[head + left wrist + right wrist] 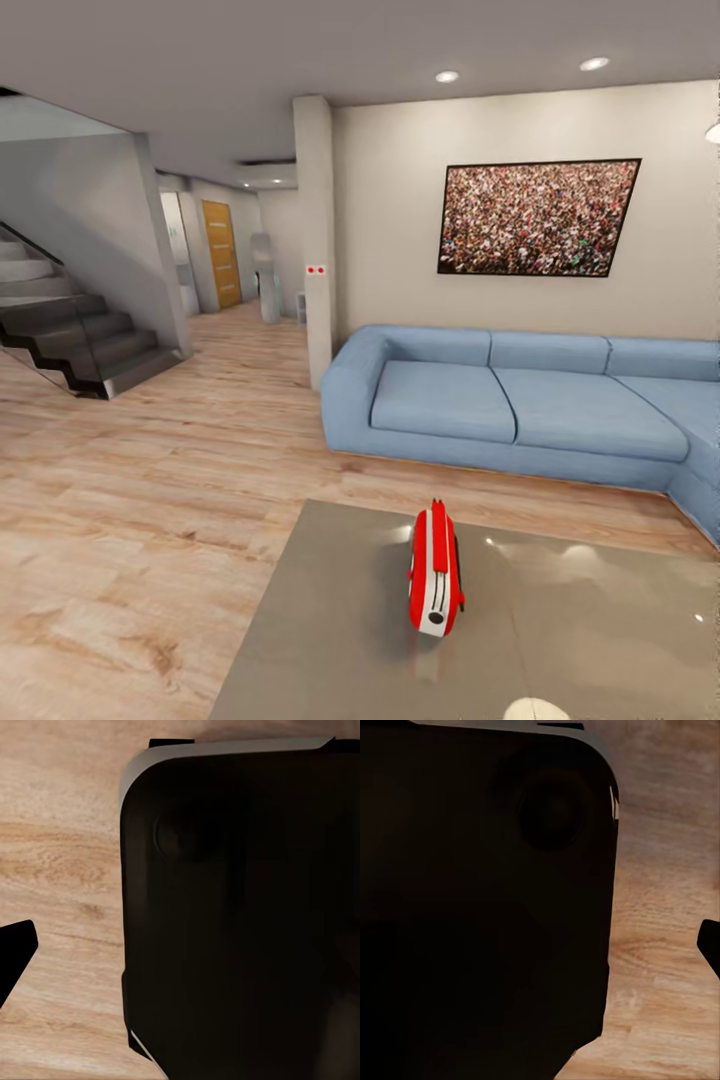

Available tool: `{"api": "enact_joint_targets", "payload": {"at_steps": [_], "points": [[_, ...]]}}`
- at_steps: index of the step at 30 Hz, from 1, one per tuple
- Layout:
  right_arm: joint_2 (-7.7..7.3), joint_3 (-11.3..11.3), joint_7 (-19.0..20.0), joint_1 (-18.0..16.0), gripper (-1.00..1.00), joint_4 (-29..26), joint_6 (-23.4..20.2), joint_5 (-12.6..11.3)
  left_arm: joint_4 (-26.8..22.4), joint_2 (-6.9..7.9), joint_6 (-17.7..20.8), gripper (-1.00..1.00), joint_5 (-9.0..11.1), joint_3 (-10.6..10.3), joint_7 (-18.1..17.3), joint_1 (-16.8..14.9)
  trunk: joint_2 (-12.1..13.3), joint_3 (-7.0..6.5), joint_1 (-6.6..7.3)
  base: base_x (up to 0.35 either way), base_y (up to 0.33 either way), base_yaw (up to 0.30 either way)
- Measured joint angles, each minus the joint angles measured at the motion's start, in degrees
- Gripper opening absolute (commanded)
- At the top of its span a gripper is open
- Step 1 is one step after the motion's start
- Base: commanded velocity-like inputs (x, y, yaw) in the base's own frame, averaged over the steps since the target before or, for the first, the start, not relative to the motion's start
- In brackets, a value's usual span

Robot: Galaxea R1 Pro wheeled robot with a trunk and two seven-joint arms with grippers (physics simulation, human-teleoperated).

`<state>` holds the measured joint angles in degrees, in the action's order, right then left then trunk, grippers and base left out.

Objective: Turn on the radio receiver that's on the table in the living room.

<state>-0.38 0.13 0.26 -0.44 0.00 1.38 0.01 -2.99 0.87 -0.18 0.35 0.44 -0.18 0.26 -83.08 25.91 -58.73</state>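
Note:
The red radio receiver with white stripes stands upright on the glossy grey-taupe table in the head view, low and near the middle, its narrow end toward me. Behind it is the living room, with a blue sectional sofa and a framed crowd picture on the beige wall. A single black finger tip pokes in at the edge of the left wrist view, and another black tip at the edge of the right wrist view. Both hang over wood floor beside a dark rounded body, far from the radio.
Light wood plank floor lies left of the table. A staircase rises at the far left. A pillar stands beside the sofa, with a hallway and a wooden door beyond. A pale rounded shape sits at the bottom edge.

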Motion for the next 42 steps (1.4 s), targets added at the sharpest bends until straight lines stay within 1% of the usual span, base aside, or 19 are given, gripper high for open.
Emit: {"api": "enact_joint_targets", "payload": {"at_steps": [30,42], "points": [[0.03,0.23,0.09,0.0,1.0,0.0,0.03,-0.01,0.0,0.0,0.0,1.0,0.0,0.0,0.03,0.0,0.0,2.55,0.0,0.001,0.0,-0.108],[0.03,0.22,0.04,0.0,1.0,0.0,0.03,-0.01,0.0,0.01,0.0,1.0,0.0,0.0,0.09,0.0,0.0,3.52,0.0,0.0,0.0,-0.068]]}}
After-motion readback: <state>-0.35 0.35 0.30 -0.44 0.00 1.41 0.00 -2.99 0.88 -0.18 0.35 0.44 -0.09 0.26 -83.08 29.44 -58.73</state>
